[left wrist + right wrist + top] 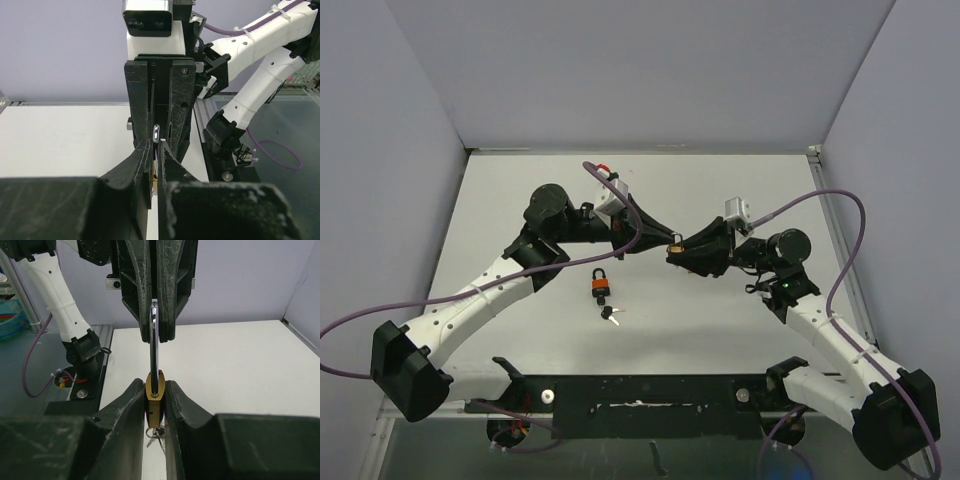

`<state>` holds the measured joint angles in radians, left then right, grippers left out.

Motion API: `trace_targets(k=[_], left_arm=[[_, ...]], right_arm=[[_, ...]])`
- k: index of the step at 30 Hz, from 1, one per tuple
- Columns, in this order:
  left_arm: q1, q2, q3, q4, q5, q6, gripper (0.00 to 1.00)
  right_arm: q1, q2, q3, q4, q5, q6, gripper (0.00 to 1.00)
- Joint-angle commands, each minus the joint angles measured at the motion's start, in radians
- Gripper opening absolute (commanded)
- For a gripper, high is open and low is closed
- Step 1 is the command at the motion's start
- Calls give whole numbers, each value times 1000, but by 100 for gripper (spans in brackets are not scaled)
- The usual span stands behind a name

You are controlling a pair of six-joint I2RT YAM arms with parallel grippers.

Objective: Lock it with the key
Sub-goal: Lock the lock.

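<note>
Brass padlock (155, 402) is in mid-air between the arms. The right gripper (155, 390) is clamped on its body and the left gripper (156, 335) is clenched on the shackle (154, 360), and the long axis stands upright, shackle up. Closing it looks like a push along that axis. A key ring (154, 432) hangs under the body, but whether a key is seated can't be told. The white table (740, 330) sits below with air under the lock, and an orange padlock (601, 287) with keys (610, 316) lies well apart on the left arm's side.
</note>
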<state>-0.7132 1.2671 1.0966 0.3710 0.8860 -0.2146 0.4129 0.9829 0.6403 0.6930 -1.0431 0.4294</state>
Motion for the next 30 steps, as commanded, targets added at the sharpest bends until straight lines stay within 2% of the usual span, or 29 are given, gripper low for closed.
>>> trace_targets(k=[1, 10, 19, 30], left_arm=[[1, -25, 19, -30, -20, 35, 0], [1, -6, 19, -25, -10, 19, 0], [-7, 4, -14, 2, 27, -22, 0], [-15, 29, -31, 22, 106, -48, 0]], right_arm=[[5, -19, 64, 141, -36, 34, 0], [6, -70, 60, 101, 7, -6, 0], [6, -107, 87, 76, 188, -86, 0], [5, -63, 149, 132, 204, -34, 0]])
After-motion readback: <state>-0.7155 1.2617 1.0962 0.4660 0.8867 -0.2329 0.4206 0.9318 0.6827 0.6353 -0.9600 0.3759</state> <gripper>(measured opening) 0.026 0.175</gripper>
